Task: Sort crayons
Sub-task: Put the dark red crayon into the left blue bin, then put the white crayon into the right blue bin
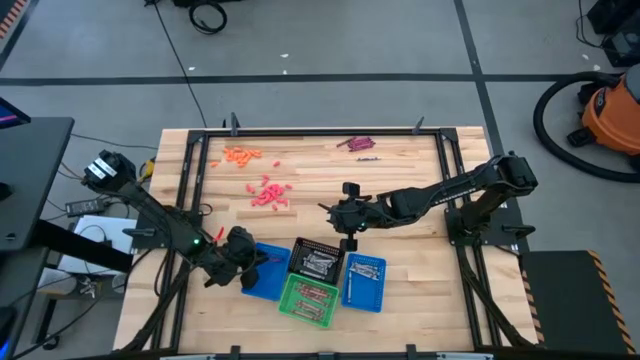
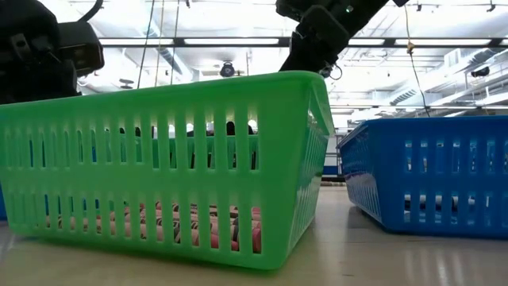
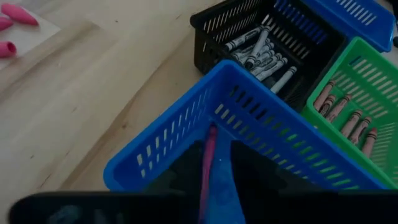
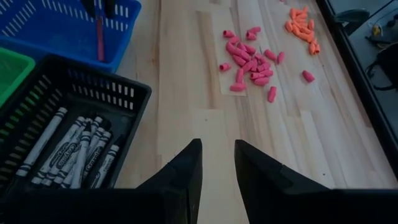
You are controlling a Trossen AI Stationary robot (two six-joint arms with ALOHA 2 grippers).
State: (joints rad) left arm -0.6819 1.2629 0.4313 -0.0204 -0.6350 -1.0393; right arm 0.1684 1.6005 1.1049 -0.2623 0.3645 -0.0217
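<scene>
My left gripper [image 1: 243,262] reaches down into the left blue basket [image 1: 268,273], fingers parted. A pink crayon [image 3: 209,155] stands upright between them, pointing down toward the basket's floor; the right wrist view shows this crayon [image 4: 99,37] below the fingers. My right gripper [image 4: 217,155] hovers open and empty over bare wood just beyond the black basket [image 1: 315,262]. Silvery-grey crayons [image 4: 74,152] lie in the black basket and reddish-brown crayons [image 3: 348,115] in the green basket [image 1: 308,298]. Loose pink and orange pencil-cap erasers and maroon crayons [image 1: 358,143] lie on the table. My left gripper comes slanting down into the blue basket from its left side. The pink crayon's upper part [image 3: 210,140] runs along the inner side of one finger [image 3: 186,171], and a gap shows between the crayon and the other finger. I cannot tell whether a finger touches it.
A second blue basket [image 1: 364,282] with a few crayons stands to the right of the black and green ones, all four packed close near the table's front edge. A dark metal frame [image 1: 190,180] borders the table's sides. Bare wood lies between the piles and the baskets.
</scene>
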